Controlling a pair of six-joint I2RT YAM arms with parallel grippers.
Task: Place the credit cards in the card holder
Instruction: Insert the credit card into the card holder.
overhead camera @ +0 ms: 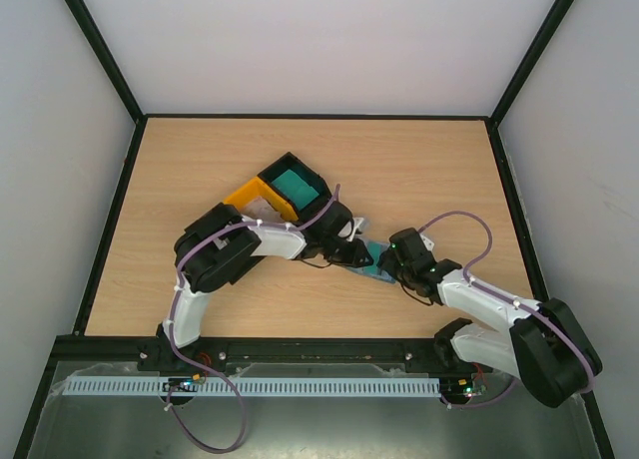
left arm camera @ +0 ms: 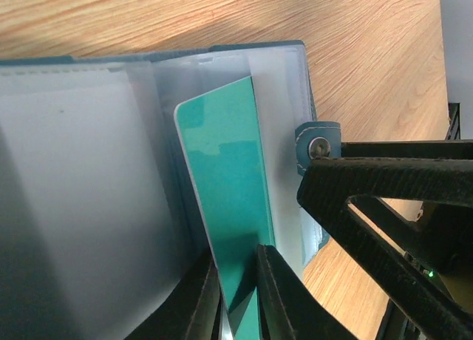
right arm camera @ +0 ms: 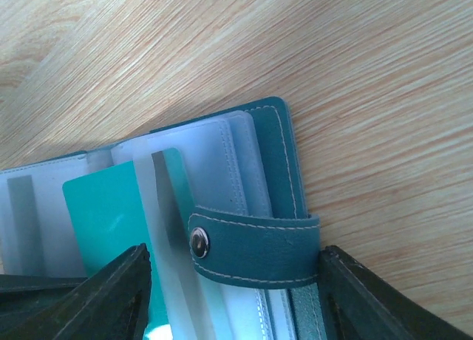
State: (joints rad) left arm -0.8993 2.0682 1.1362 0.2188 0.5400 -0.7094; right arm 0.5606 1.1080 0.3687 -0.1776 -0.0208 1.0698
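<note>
The slate-blue card holder point(overhead camera: 375, 260) lies open on the table between the two arms, its clear sleeves point(left arm camera: 74, 170) fanned out. My left gripper point(left arm camera: 235, 255) is shut on a teal-green credit card point(left arm camera: 222, 162), whose far end sits among the sleeves beside the snap tab point(left arm camera: 318, 144). My right gripper point(right arm camera: 235, 270) is open, its fingers standing either side of the holder's tab point(right arm camera: 259, 244); the right finger point(right arm camera: 355, 296) rests close against the tab's end. The same card point(right arm camera: 103, 214) shows behind a sleeve in the right wrist view.
A black tray point(overhead camera: 312, 176) holding a teal-green card stack point(overhead camera: 296, 187) stands behind the left arm, with a yellow tray point(overhead camera: 254, 195) joined at its left. Black frame rails border the wooden table point(overhead camera: 429, 170).
</note>
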